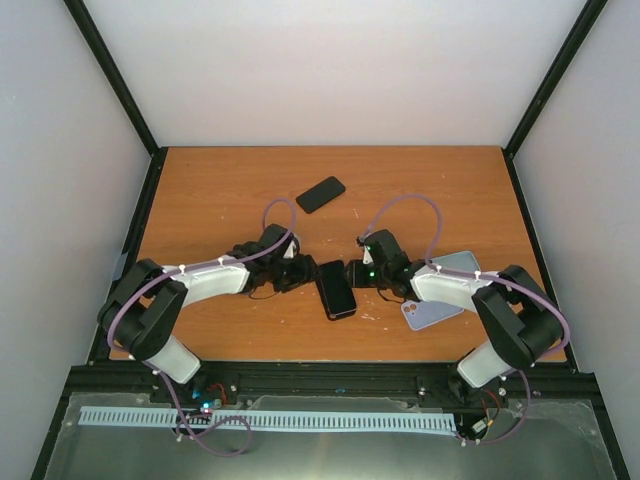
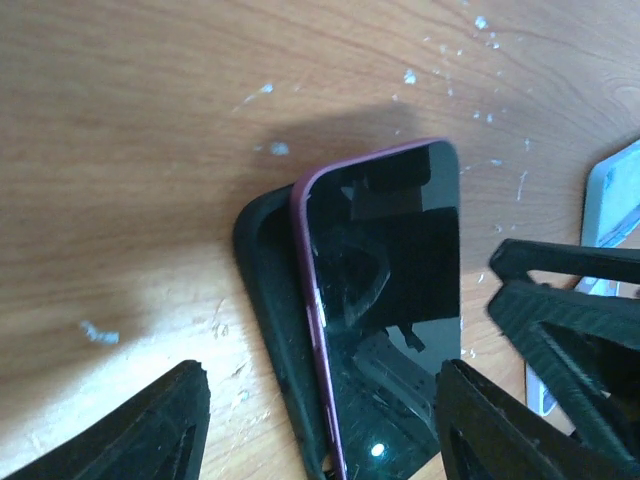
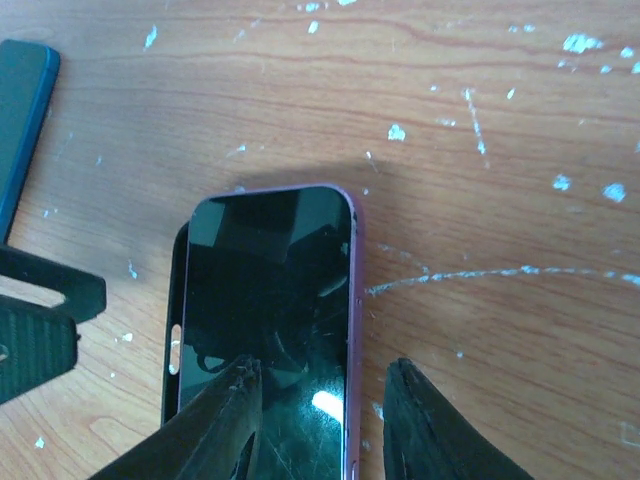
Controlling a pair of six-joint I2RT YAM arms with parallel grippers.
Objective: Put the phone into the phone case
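The phone (image 1: 337, 288), dark-screened with a purple rim, lies face up near the middle of the table, partly on the black phone case (image 2: 265, 300). The case shows from under the phone's left side (image 3: 178, 300). My left gripper (image 1: 300, 272) is open, and its fingers (image 2: 150, 430) straddle the phone (image 2: 390, 290) and case with a gap to the case's side. My right gripper (image 1: 352, 274) is open. One of its fingers (image 3: 230, 420) is over the screen (image 3: 270, 290), the other is just outside the purple rim.
A second dark slab (image 1: 320, 193) lies flat farther back and shows at the right wrist view's corner (image 3: 20, 110). Two light blue cases (image 1: 432, 313) (image 1: 455, 262) lie under the right arm, one showing in the left wrist view (image 2: 610, 200).
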